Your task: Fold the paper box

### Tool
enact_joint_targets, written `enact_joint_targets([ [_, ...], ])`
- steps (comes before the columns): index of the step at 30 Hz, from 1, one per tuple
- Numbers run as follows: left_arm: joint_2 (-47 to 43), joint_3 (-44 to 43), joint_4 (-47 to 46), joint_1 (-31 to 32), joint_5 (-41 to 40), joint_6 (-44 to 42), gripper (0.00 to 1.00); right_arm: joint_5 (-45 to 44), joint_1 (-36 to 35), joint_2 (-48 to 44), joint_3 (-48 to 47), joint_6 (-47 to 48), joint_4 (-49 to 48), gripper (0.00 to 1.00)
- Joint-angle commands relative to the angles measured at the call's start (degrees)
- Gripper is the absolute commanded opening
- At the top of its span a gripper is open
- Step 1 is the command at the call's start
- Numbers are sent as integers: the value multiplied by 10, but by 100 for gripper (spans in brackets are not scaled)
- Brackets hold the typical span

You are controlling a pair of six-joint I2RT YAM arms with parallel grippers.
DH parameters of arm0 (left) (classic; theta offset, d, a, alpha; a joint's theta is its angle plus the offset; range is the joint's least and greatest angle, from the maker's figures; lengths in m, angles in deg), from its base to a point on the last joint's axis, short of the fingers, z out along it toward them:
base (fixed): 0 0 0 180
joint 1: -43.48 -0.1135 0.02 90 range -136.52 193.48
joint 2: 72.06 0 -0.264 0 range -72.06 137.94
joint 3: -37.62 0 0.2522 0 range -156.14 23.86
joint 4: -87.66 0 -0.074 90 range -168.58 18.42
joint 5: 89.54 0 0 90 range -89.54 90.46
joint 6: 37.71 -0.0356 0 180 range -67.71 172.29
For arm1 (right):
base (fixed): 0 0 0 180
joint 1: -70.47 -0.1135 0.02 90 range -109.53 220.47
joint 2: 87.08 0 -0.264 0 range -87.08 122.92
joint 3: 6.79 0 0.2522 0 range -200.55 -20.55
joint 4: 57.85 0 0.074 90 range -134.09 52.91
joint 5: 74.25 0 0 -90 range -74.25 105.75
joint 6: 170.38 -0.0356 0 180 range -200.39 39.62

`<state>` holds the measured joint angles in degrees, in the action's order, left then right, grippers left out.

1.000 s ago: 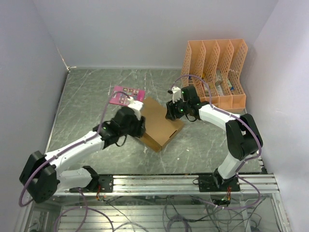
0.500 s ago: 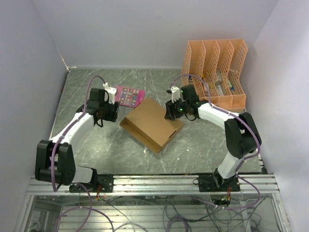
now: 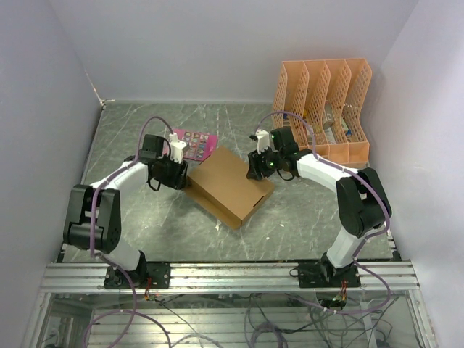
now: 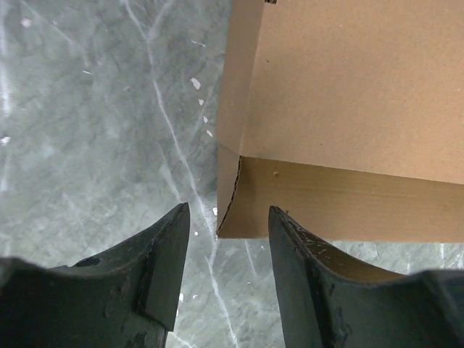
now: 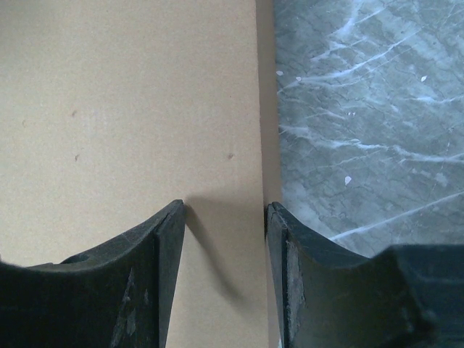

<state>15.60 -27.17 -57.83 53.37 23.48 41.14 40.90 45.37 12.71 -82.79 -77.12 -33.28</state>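
The paper box (image 3: 228, 185) lies flat mid-table as a shallow brown cardboard box, set diagonally. My left gripper (image 3: 180, 174) sits low at its left corner. In the left wrist view the left gripper (image 4: 228, 209) is open, and the box's corner (image 4: 233, 214) stands just ahead of the gap, touching neither finger. My right gripper (image 3: 255, 165) is at the box's far right edge. There the right gripper (image 5: 223, 206) is open over the top panel (image 5: 123, 109), one fingertip (image 5: 174, 217) on the panel and the other along the box's edge, with nothing pinched.
A pink printed card (image 3: 194, 143) lies on the table just behind the left gripper. An orange lattice file organizer (image 3: 322, 109) stands at the back right, close behind the right arm. Grey marbled tabletop (image 3: 304, 210) surrounds the box; walls close in on three sides.
My left arm left the box's left side, moved a little to the left, then came in to the box's left corner. The box's left side still looks open. The right arm stayed put.
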Motion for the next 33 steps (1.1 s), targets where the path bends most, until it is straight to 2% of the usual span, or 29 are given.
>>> enact_joint_targets([
  [1, 25, -25, -3, -3, 44, -7, 56, 6, -8, 25, 3, 4, 43, 48],
  [9, 41, -38, 11, 4, 38, 3, 36, 6, -11, 25, 3, 4, 43, 47],
  [24, 32, -92, 48, 92, -98, -3, 8, -5, -28, 27, 1, 10, 46, 47],
  [28, 58, -134, 73, 108, -120, -4, 7, -5, -54, 28, 1, 13, 46, 46],
  [33, 90, -172, 85, 109, -110, 1, 7, -7, -63, 29, 5, 14, 44, 46],
])
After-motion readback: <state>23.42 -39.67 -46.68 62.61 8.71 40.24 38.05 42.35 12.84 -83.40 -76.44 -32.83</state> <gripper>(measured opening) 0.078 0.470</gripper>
